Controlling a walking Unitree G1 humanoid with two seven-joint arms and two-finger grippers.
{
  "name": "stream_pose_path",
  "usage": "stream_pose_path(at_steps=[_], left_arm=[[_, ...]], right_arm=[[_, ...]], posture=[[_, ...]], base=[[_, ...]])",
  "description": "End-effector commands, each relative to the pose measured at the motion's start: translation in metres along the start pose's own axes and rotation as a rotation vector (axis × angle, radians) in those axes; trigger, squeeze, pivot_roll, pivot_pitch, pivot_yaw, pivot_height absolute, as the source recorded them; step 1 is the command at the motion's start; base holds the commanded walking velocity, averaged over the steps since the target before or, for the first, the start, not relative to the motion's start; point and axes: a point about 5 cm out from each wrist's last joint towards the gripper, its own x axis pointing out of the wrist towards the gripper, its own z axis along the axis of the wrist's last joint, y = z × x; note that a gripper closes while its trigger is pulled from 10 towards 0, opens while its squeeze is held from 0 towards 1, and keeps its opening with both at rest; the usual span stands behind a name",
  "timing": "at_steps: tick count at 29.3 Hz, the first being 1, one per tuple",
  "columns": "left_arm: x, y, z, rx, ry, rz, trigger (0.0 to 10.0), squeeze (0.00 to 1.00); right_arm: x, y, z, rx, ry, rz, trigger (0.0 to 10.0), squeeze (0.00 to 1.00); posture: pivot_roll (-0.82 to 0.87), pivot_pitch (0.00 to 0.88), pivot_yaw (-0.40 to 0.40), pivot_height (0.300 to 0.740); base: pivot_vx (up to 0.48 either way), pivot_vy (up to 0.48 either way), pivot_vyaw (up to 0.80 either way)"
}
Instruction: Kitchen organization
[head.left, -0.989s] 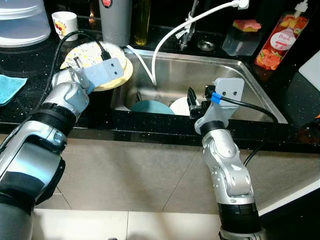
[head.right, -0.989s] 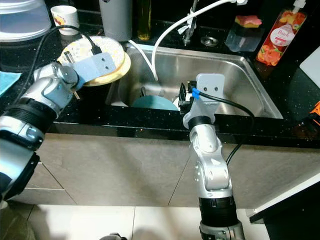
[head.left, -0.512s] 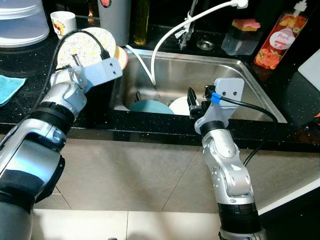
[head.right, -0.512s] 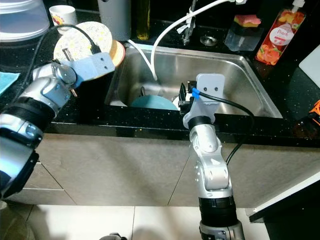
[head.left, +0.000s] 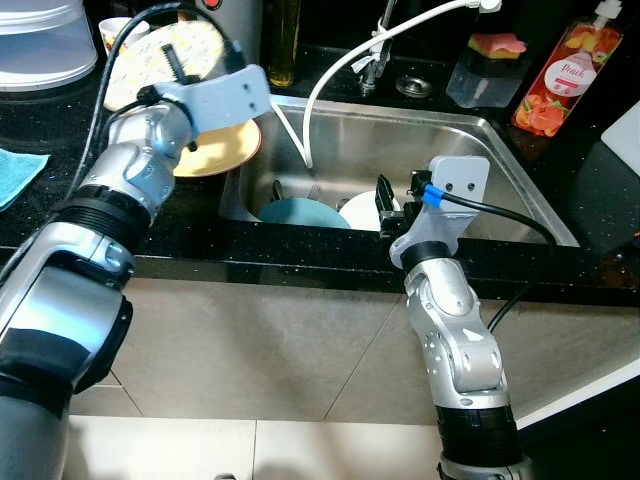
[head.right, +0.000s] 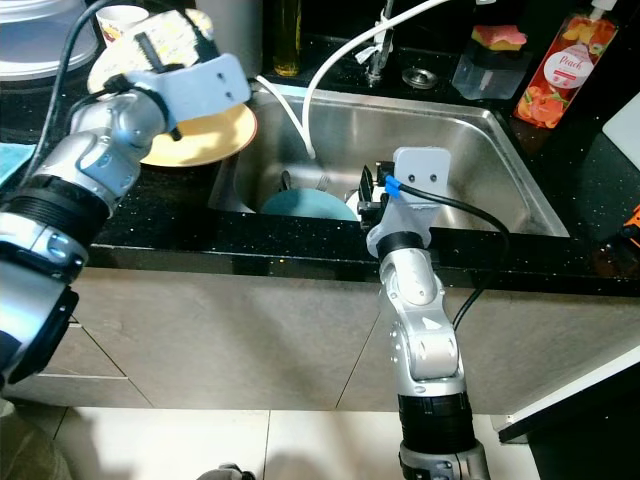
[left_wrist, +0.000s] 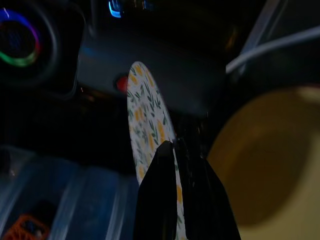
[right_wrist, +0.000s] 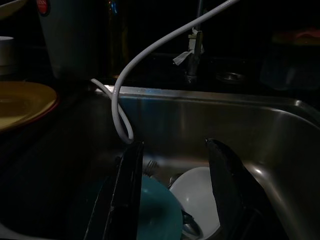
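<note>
From where I stand, the left tool (left_wrist: 172, 150) has the floral plate (head.left: 165, 55) pinched by its rim, fingers closed tight on either face, and holds it tilted up on edge above the black desk (head.left: 40, 215), just over the yellow plate (head.left: 222, 150) that lies flat beside the sink (head.left: 500, 150). A small cup (head.right: 122, 18) sits behind it near the back of the desk. The right tool (right_wrist: 172, 190) hangs at the front lip of the sink with its fingers spread wide and nothing between them, aimed at the teal dish (head.left: 305, 213) and the white bowl (head.left: 360, 212) lying in the basin under the white hose (head.left: 320, 90). I'd say the tidying is only partly along: one plate is in the air without a resting place yet, and the yellow plate and both pieces in the sink look untouched.
</note>
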Motion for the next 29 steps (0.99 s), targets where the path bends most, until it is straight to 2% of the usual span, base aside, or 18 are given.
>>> stream_pose_path(at_steps=[1,4,5,7,10,11,12,14,15,19,21,22,24,25,26,27,28,29], left_arm=[[0.002,0.005,0.022,0.027,-0.108,0.032,10.0,0.00],[0.001,0.000,0.031,0.022,-0.165,0.019,10.0,0.00],[-0.003,-0.007,0.044,0.003,-0.264,-0.015,10.0,0.00],[-0.004,-0.009,0.048,-0.006,-0.305,-0.027,10.0,0.00],[-0.020,-0.019,0.075,-0.068,-0.533,-0.106,10.0,0.00],[-0.020,-0.019,0.075,-0.068,-0.533,-0.106,10.0,0.00],[-0.024,-0.022,0.081,-0.103,-0.582,-0.142,10.0,0.00],[-0.032,-0.026,0.091,-0.237,-0.643,-0.225,10.0,0.00],[-0.032,-0.026,0.091,-0.237,-0.643,-0.225,10.0,0.00],[-0.037,-0.019,0.099,-0.510,-0.690,-0.340,10.0,0.00],[-0.037,-0.019,0.099,-0.510,-0.690,-0.340,10.0,0.00],[-0.035,-0.018,0.098,-0.564,-0.673,-0.363,10.0,0.00],[-0.025,-0.024,0.086,-0.663,-0.547,-0.453,10.0,0.00],[-0.019,-0.029,0.078,-0.724,-0.461,-0.508,10.0,0.07],[-0.017,-0.033,0.073,-0.778,-0.396,-0.552,10.0,0.28],[-0.014,-0.036,0.068,-0.818,-0.350,-0.573,10.0,0.61],[-0.014,-0.036,0.068,-0.818,-0.350,-0.573,10.0,0.61],[-0.013,-0.037,0.065,-0.840,-0.322,-0.580,10.0,1.00]], right_arm=[[0.000,-0.003,0.000,0.001,-0.002,-0.014,10.0,0.00],[0.000,-0.003,0.000,0.001,-0.003,-0.013,10.0,0.00],[0.001,-0.003,0.000,0.000,-0.004,-0.012,10.0,0.00],[0.001,-0.003,0.000,0.000,-0.004,-0.012,10.0,0.00],[0.001,-0.003,0.000,0.000,-0.005,-0.012,10.0,0.00],[0.001,-0.003,0.000,0.000,-0.005,-0.012,10.0,0.00],[0.001,-0.003,0.000,0.000,-0.005,-0.012,10.0,0.00],[0.001,-0.003,0.000,-0.001,-0.005,-0.011,10.0,0.00],[0.001,-0.003,0.000,-0.001,-0.005,-0.011,10.0,0.00],[0.001,-0.003,0.000,-0.001,-0.007,-0.012,10.0,0.00],[0.001,-0.003,0.000,-0.001,-0.007,-0.012,10.0,0.00],[0.001,-0.003,0.000,-0.001,-0.007,-0.013,10.0,0.00],[0.001,-0.003,0.000,0.000,-0.006,-0.013,10.0,0.00],[0.001,-0.003,0.000,0.000,-0.006,-0.013,10.0,0.00],[0.000,-0.003,0.000,0.000,-0.006,-0.013,10.0,0.00],[0.000,-0.003,0.000,0.001,-0.005,-0.013,10.0,0.00],[0.000,-0.003,0.000,0.001,-0.005,-0.013,10.0,0.00],[0.000,-0.003,0.000,0.001,-0.005,-0.012,10.0,0.00]], posture=[[0.22,0.075,-0.075,0.740],[0.22,0.071,-0.076,0.740],[0.22,0.069,-0.075,0.740],[0.22,0.069,-0.075,0.740],[0.22,0.067,-0.075,0.740],[0.22,0.067,-0.075,0.740],[0.22,0.065,-0.076,0.740],[0.22,0.062,-0.075,0.740],[0.22,0.062,-0.075,0.740],[0.22,0.057,-0.073,0.740],[0.22,0.057,-0.073,0.740],[0.22,0.057,-0.073,0.740],[0.22,0.057,-0.073,0.740],[0.23,0.060,-0.073,0.740],[0.23,0.060,-0.073,0.740],[0.23,0.063,-0.072,0.740],[0.23,0.063,-0.072,0.740],[0.23,0.066,-0.073,0.740]], base=[[0.000,0.000,0.00],[0.000,0.000,0.00],[0.000,0.000,0.00],[0.000,0.000,0.00],[0.000,0.000,0.00],[0.000,0.000,0.00],[0.000,0.000,0.00],[0.000,0.000,0.00],[0.000,0.000,0.00],[0.000,0.000,0.00],[0.000,0.000,0.00],[0.000,0.000,0.00],[0.000,0.000,0.00],[0.000,0.000,0.00],[0.000,0.000,0.00],[0.000,0.000,0.00],[0.000,0.000,0.00],[0.000,0.000,0.00]])
